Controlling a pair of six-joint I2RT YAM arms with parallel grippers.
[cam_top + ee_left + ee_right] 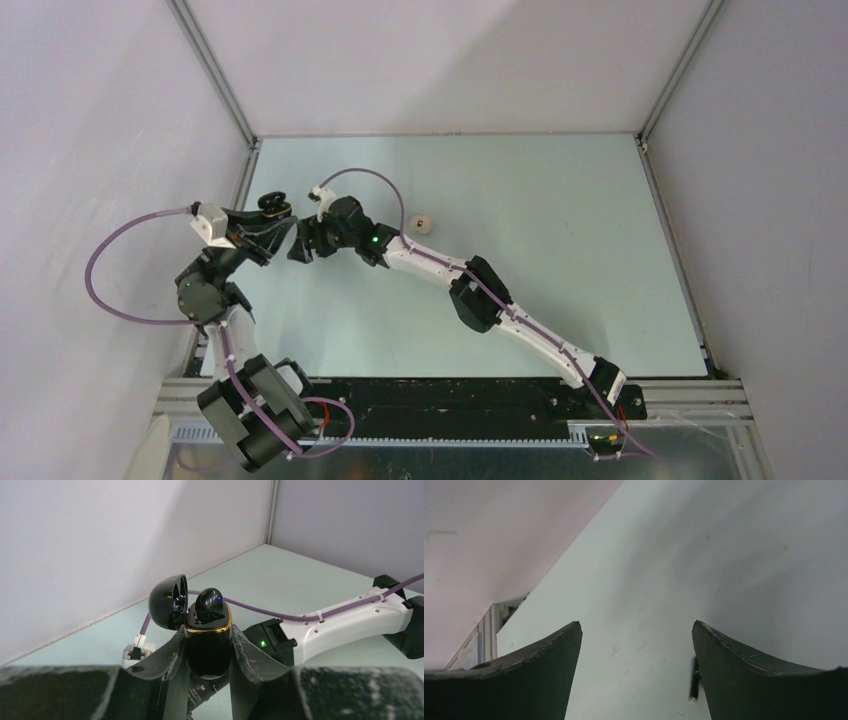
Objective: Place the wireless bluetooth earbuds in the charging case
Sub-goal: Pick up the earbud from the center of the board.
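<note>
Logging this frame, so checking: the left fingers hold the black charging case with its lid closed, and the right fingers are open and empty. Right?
Not quite. The left wrist view shows the lid open, swung back from the charging case. The rest stands: the left fingers hold it, and the right fingers are open and empty.

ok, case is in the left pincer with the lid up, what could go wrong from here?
1. The black bud seems to stand proud of the charging case; tilting the left pincer might spill it.
2. The right pincer, open and empty, sits close by in the top view; a bump could knock the lid or case.
3. A small pale thing lies by the right arm; a sweep might push it away.
</note>
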